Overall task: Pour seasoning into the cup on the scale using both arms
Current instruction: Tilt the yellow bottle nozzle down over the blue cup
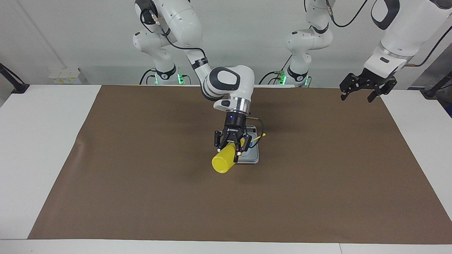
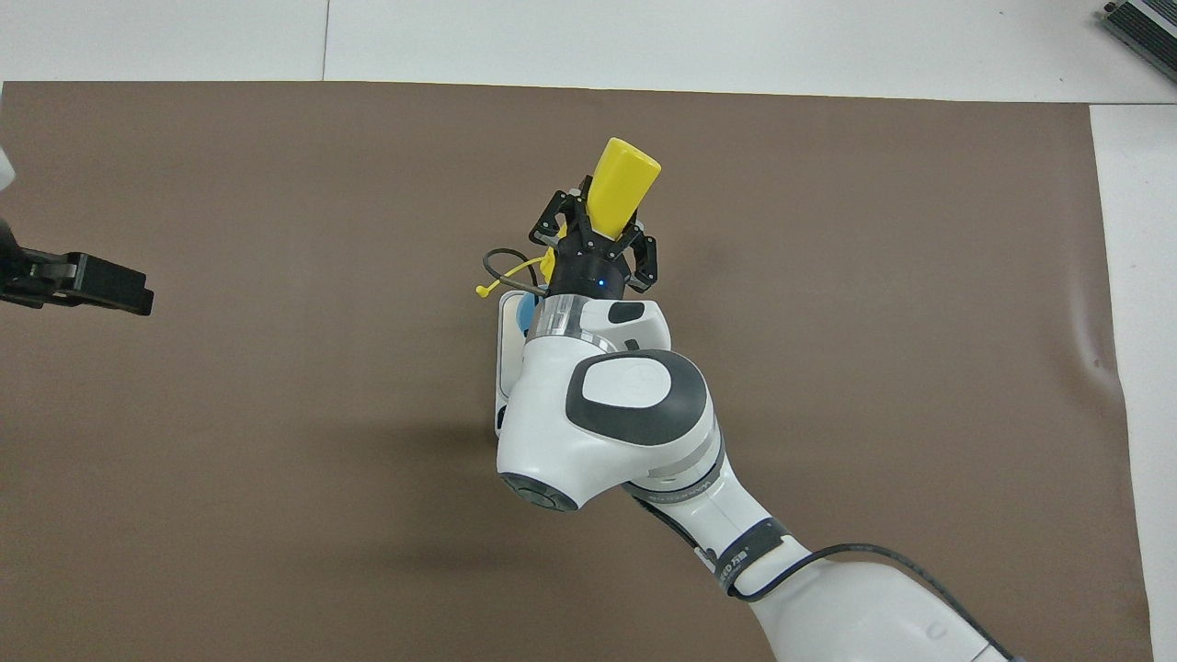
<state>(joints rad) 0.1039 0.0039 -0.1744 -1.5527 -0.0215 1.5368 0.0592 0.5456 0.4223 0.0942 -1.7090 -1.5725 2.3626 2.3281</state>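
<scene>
Looks like mid-pour — right gripper (image 1: pixel 233 150) clamps the yellow seasoning bottle (image 1: pixel 224 162) tipped nozzle-first over the blue cup (image 1: pixel 248 141) on the scale (image 1: pixel 251 156), left gripper (image 1: pixel 367 86) waits open-fingered off at its end — uprighting's left.

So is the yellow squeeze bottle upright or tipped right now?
Tipped. The right gripper holds the yellow squeeze bottle nearly on its side, nozzle end toward the pale blue cup on the scale, base raised outward.
</scene>
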